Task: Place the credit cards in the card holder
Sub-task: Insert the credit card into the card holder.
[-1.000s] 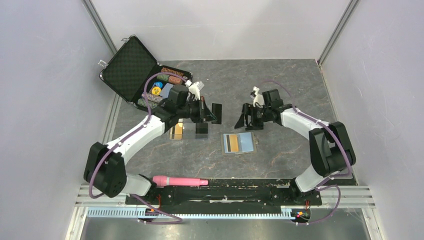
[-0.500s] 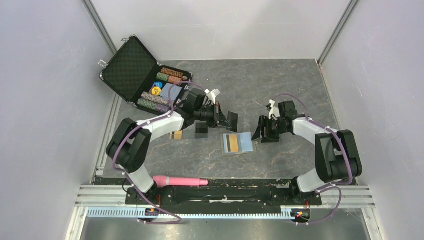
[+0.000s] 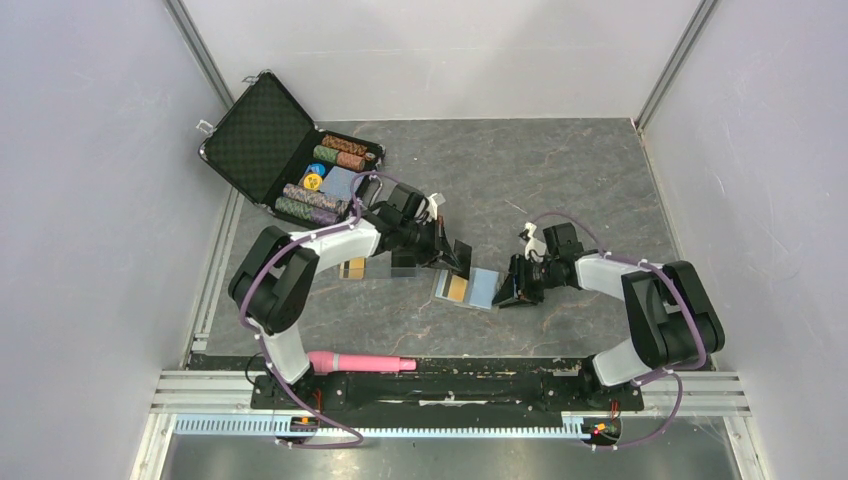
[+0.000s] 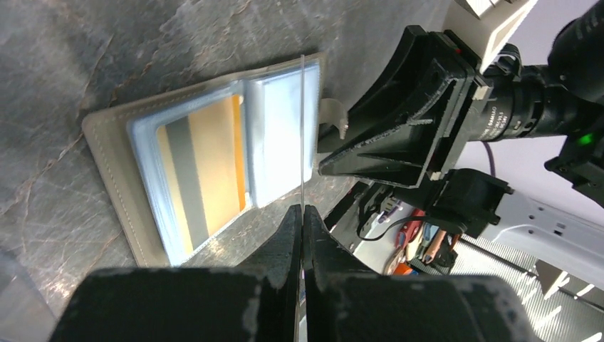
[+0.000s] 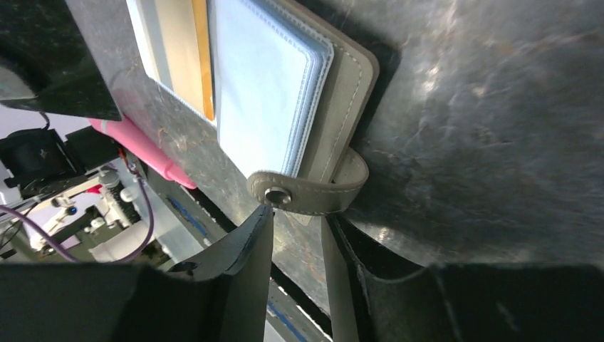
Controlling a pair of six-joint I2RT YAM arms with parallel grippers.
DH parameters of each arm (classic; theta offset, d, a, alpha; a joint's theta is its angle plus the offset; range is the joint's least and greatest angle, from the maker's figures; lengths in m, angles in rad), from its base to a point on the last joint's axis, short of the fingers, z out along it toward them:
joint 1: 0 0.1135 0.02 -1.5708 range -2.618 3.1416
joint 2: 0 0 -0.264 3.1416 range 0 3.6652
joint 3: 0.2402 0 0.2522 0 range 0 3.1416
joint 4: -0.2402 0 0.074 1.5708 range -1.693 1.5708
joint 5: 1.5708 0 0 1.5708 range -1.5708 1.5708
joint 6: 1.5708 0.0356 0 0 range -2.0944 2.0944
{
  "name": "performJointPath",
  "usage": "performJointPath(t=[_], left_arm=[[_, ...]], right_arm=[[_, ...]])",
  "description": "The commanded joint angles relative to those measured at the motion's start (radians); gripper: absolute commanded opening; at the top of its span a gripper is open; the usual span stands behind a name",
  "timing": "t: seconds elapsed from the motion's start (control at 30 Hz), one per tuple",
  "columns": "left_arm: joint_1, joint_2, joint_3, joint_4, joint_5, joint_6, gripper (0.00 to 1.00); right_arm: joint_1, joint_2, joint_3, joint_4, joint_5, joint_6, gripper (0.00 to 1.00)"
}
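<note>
Card holder [image 3: 468, 288] lies open mid surface [image 3: 560, 180], gold card [image 4: 203, 171] in its left sleeve. R hand [image 5: 295, 221] nearly closed at the tab [image 5: 306, 194], can't tell if it's pinching. L hand [image 4: 302, 214] clamps a black card [image 4: 302, 128] edge-on above the holder. Chip case [image 3: 290, 150] far left.

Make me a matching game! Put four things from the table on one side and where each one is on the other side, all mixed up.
Things:
A card holder
B poker chip case
C pink marker
D black credit card

Places:
1 pinched in the left fingers
2 far left on the table, lid up
3 along the near edge
4 lying open in the middle

Pairs: A-4, B-2, C-3, D-1
</note>
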Motion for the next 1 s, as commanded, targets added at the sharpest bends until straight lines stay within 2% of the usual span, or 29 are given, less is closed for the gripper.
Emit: performJointPath(t=[0.0, 0.4, 0.63, 0.97], left_arm=[[-0.019, 0.000, 0.031, -0.098, -0.056, 0.070, 0.02], [-0.045, 0.015, -0.016, -0.101, -0.042, 0.097, 0.02], [-0.056, 0.052, -0.032, -0.047, -0.021, 0.144, 0.02], [-0.056, 0.099, -0.015, -0.048, -0.015, 0.213, 0.02]], right_arm=[[0.028, 0.013, -0.059, 0.074, -0.009, 0.082, 0.34], [0.036, 0.037, -0.046, 0.080, -0.003, 0.073, 0.34], [0.036, 0.036, -0.043, 0.080, -0.006, 0.062, 0.33], [0.036, 0.035, -0.044, 0.079, -0.009, 0.058, 0.33]])
